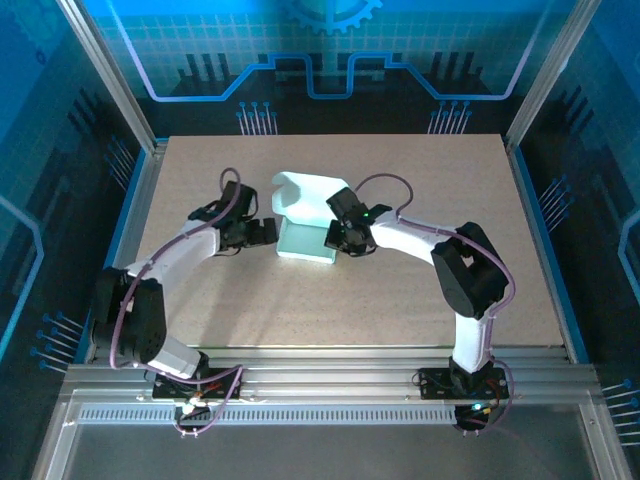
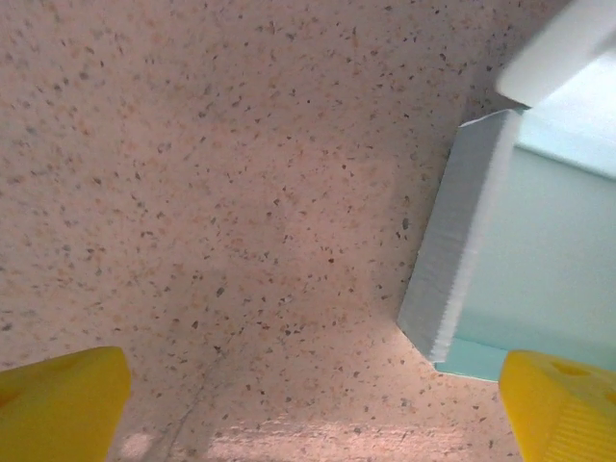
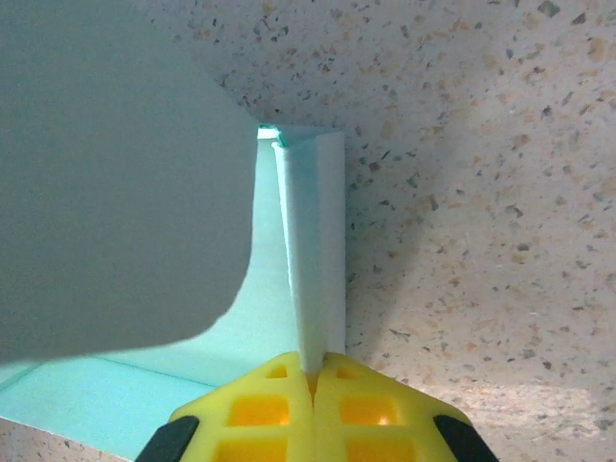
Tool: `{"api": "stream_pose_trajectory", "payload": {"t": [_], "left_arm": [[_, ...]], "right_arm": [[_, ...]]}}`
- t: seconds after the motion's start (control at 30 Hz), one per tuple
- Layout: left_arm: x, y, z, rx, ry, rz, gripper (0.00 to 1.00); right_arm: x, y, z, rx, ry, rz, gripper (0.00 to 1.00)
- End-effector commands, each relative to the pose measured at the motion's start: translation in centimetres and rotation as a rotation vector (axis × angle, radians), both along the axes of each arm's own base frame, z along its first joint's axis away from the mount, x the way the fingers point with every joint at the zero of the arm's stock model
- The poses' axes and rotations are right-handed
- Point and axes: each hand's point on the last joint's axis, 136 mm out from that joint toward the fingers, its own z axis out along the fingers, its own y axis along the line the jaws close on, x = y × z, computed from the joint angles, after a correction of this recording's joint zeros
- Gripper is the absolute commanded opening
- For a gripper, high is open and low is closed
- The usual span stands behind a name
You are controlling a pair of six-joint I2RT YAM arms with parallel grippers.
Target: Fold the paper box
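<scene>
At mid-table, both arms reach inward: right gripper [image 3: 310, 371] pinching the paper box [image 1: 305, 241], left gripper [image 1: 263, 232] agape.

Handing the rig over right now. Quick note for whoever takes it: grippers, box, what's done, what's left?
Left gripper: open, holding nothing, low over the table just left of the box.
Right gripper: shut on the box's raised right wall.
Box: mid-table between the arms, partly formed.
Done: side walls look raised.
Left: the big flap stands open at the far side; it likely needs folding down and tucking.
</scene>
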Motion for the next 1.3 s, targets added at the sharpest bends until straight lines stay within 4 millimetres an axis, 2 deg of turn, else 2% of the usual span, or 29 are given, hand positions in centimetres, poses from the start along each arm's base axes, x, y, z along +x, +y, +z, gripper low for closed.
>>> {"api": "stream_pose_trajectory", "payload": {"t": [0.0, 0.1, 0.23, 0.33, 0.4, 0.5, 0.63, 0.77, 0.97, 1.27], "left_arm": [[1.4, -3.1, 1.0, -0.253, -0.081, -0.044, 0.99], [1.9, -4.3, -0.1, -0.346, -0.050, -0.058, 0.89], [2.6, -5.2, -2.0, -0.432, -0.012, -0.021, 0.62], [2.9, -5.5, -3.1, -0.450, 0.010, -0.019, 0.49], [3.0, -5.5, -3.6, -0.449, 0.017, -0.020, 0.45], [3.0, -5.2, -4.6, -0.429, 0.035, 0.000, 0.31], [2.7, -5.1, -5.9, -0.438, 0.056, 0.021, 0.20], [2.5, -5.0, -7.3, -0.426, 0.083, 0.022, 0.15], [1.8, -4.7, -8.8, -0.370, 0.117, 0.004, 0.13], [-0.2, -3.2, -11.1, -0.106, 0.197, -0.029, 0.13]], "right_arm": [[0.1, -0.2, 1.3, 0.028, -0.008, 0.035, 0.00], [0.1, 0.1, 1.3, 0.036, -0.001, 0.055, 0.00], [0.0, 0.3, 1.2, 0.043, 0.008, 0.067, 0.00], [-0.1, 0.3, 1.2, 0.042, 0.012, 0.072, 0.00], [-0.1, 0.2, 1.1, 0.041, 0.016, 0.072, 0.00], [-0.1, 0.2, 1.1, 0.043, 0.015, 0.071, 0.00], [-0.1, 0.2, 1.2, 0.045, 0.015, 0.072, 0.00], [-0.1, 0.2, 1.2, 0.047, 0.016, 0.073, 0.00], [-0.1, 0.2, 1.3, 0.046, 0.016, 0.070, 0.00], [0.0, 0.2, 1.3, 0.042, 0.018, 0.069, 0.00]]}}
